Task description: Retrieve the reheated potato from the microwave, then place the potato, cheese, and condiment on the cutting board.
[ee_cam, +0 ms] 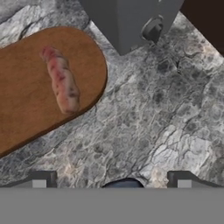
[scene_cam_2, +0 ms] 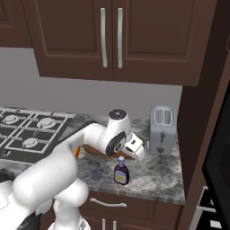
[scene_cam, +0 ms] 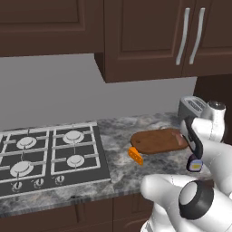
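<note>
Lying on cutting board [ee_cam: 30, 100], potato [ee_cam: 61, 81] clear in hand view; cheese [scene_cam: 135, 155] left base view; jaws spread

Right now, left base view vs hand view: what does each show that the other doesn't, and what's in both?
Left base view alone: the cheese on the counter just off the left end of the cutting board and the stovetop.

Hand view alone: the potato seen clearly, lying crosswise on the board near its rounded end, and the open gripper, holding nothing.

Both: the cutting board, the toaster behind it, the condiment, and the grey stone counter.
</note>
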### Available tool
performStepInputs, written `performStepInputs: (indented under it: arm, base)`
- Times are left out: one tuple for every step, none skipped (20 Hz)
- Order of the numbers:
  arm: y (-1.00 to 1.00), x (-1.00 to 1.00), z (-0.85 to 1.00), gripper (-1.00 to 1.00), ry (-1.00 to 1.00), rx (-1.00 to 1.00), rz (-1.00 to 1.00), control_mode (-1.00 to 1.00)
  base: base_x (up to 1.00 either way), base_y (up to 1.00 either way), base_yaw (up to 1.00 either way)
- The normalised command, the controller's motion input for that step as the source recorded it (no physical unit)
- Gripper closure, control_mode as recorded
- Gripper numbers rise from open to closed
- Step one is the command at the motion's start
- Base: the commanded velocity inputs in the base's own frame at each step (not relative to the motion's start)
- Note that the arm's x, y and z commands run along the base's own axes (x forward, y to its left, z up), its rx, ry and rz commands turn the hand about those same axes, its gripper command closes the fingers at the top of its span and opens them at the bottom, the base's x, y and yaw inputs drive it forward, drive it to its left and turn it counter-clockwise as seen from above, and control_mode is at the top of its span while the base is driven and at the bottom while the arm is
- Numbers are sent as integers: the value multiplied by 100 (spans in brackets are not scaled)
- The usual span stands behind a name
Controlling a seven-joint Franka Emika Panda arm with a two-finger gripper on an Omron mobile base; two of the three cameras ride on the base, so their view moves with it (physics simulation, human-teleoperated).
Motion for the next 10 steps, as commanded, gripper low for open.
performStepInputs:
  arm:
    - [0,-4,0,-100,0,0,-5,-100]
    - [0,0,0,-100,0,0,-5,-100]
    - [0,0,0,-100,0,0,-5,-100]
    - [0,0,0,-100,0,0,-4,-100]
    - [0,0,0,-100,0,0,-3,-100]
    - [3,0,-1,-100,0,0,-3,-100]
    - [9,0,-5,-100,0,0,-4,-100]
    - [9,0,-5,-100,0,0,-4,-100]
    - [5,0,-6,-100,0,0,-4,-100]
    - [0,0,-1,-100,0,0,-3,-100]
  base:
    - [0,0,0]
    - [0,0,0]
    - [0,0,0]
    - [0,0,0]
    - [0,0,0]
    - [0,0,0]
    - [0,0,0]
    - [0,0,0]
    - [0,0,0]
    - [0,0,0]
